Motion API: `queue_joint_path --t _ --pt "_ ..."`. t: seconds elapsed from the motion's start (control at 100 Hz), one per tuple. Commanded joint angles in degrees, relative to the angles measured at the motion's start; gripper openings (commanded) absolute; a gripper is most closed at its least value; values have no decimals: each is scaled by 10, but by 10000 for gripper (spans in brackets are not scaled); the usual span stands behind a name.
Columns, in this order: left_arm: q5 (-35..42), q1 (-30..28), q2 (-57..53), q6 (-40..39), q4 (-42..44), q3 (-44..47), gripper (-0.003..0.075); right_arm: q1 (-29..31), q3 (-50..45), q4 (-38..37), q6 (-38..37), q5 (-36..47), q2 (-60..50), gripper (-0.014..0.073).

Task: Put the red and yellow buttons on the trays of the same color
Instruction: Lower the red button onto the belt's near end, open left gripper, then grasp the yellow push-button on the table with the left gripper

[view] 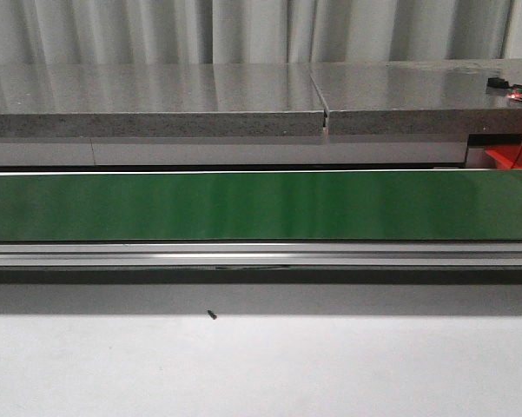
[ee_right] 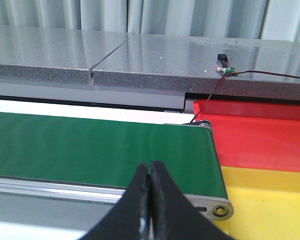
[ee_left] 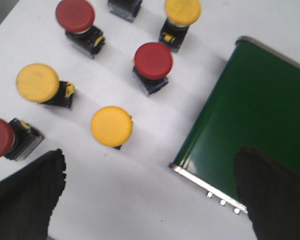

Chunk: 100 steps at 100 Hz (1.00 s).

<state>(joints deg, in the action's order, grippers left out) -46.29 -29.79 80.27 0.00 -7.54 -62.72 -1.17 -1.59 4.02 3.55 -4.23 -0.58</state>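
While the left gripper (ee_left: pixel 150 200) hangs spread wide over the buttons, the nearest yellow button (ee_left: pixel 112 126) sits cap-up on the white table just ahead of its fingers, beside the belt (ee_left: pixel 249 120) end. The right gripper (ee_right: pixel 150 200) is clenched on nothing near the red tray (ee_right: pixel 259 137) and yellow tray (ee_right: pixel 269 200), so the left arm is the nearer.

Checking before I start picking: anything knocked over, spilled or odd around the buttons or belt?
Nothing stands out. The buttons sit apart beside the belt, none on it. The red tray and yellow tray hold nothing visible.
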Motion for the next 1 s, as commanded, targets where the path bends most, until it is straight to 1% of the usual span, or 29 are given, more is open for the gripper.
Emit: queue_joint_path --t 0.0,0.17,0.64,0.99 --pt "40 -12 -20 0 1 7 640 -1 10 -4 2 49 -9 -68" --pt "83 -27 -16 -3 10 39 640 -1 10 -4 2 49 -9 -68" --pt "120 -28 87 -3 1 39 640 -1 10 -4 2 49 -9 -68" --pt "159 -28 135 0 -12 37 640 -1 10 -4 2 49 -9 -68"
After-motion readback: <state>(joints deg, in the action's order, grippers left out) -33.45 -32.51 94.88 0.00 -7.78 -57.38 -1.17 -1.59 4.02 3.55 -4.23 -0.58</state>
